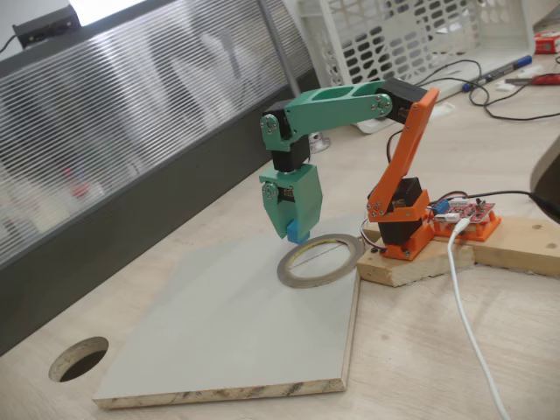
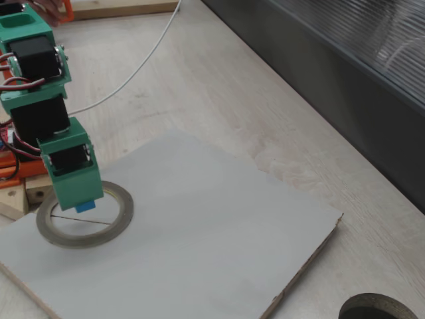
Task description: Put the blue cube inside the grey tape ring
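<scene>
1. Jaws [image 1: 296, 229] closed on the blue cube [image 1: 297, 233], carried clear of the board.
2. Grey tape ring [image 1: 320, 259] lies beneath.
3. In the other fixed view, cube [image 2: 84, 207] hangs over the opening, toward the far rim; shift toward the ring's middle needed before descent.

Sky-blue cube [image 1: 297, 233], grey tape ring [image 1: 320, 260], green jaws [image 1: 291, 229], seemingly pale-grey board [image 1: 236, 332].
</scene>
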`<state>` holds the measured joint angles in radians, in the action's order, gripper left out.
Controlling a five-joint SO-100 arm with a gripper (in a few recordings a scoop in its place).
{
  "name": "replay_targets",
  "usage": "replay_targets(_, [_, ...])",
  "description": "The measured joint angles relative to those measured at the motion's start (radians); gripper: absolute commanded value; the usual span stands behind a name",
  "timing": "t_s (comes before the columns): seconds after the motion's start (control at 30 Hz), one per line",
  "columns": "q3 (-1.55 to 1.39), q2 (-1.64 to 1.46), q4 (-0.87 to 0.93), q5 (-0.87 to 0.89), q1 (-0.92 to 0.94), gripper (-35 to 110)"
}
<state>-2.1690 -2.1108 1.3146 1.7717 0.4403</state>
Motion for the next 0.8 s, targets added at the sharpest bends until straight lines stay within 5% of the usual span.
replay_targets(0.8, [-0.083, 0.000, 0.000, 0.000, 0.006, 13])
